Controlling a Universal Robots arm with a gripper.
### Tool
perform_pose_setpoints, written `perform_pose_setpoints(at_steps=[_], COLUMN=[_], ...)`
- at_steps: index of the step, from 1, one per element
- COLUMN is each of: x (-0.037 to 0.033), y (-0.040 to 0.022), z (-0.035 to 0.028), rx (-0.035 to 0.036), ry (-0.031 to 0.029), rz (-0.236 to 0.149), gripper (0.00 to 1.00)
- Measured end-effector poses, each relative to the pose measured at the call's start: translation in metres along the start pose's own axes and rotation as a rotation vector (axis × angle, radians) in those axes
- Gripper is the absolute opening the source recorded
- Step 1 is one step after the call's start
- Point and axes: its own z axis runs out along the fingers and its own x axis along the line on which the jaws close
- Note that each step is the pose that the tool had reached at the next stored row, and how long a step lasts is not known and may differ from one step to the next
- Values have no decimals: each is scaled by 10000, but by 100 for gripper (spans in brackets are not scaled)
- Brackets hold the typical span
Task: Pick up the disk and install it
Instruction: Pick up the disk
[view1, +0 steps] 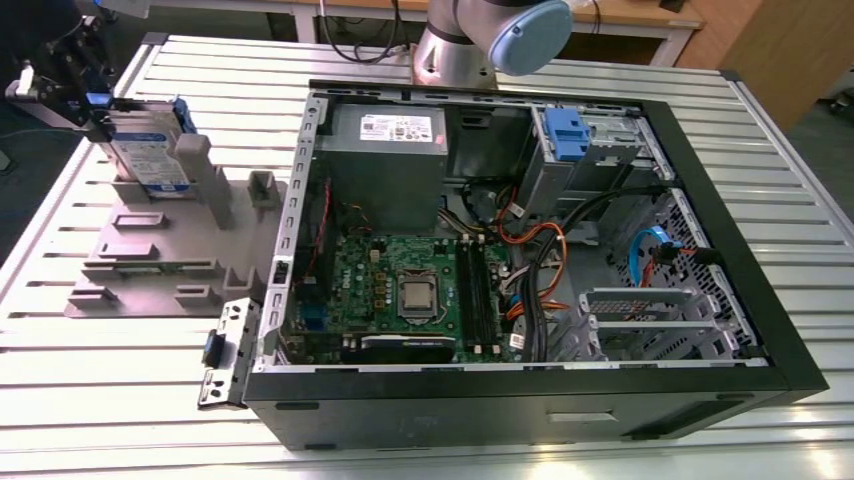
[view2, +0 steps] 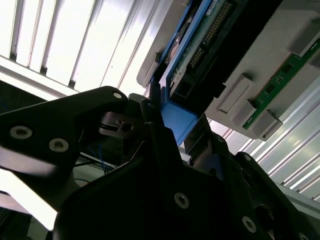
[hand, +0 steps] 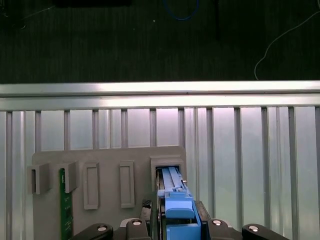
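Exterior view puts the disk at ten o'clock, upright in a slot of the grey fixture, well apart from the open computer case. We see the gripper at the disk's eleven o'clock, fingers clamped on its blue top edge, which sits between them in both wrist views.
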Motion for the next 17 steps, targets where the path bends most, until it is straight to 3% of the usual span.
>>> perform_pose_setpoints(at_steps=[9, 11, 17], x=[0, 0, 0], y=[0, 0, 0], z=[0, 0, 0], rx=[1, 0, 0], ry=[0, 1, 0], rz=[1, 1, 2], gripper=[44, 37, 37])
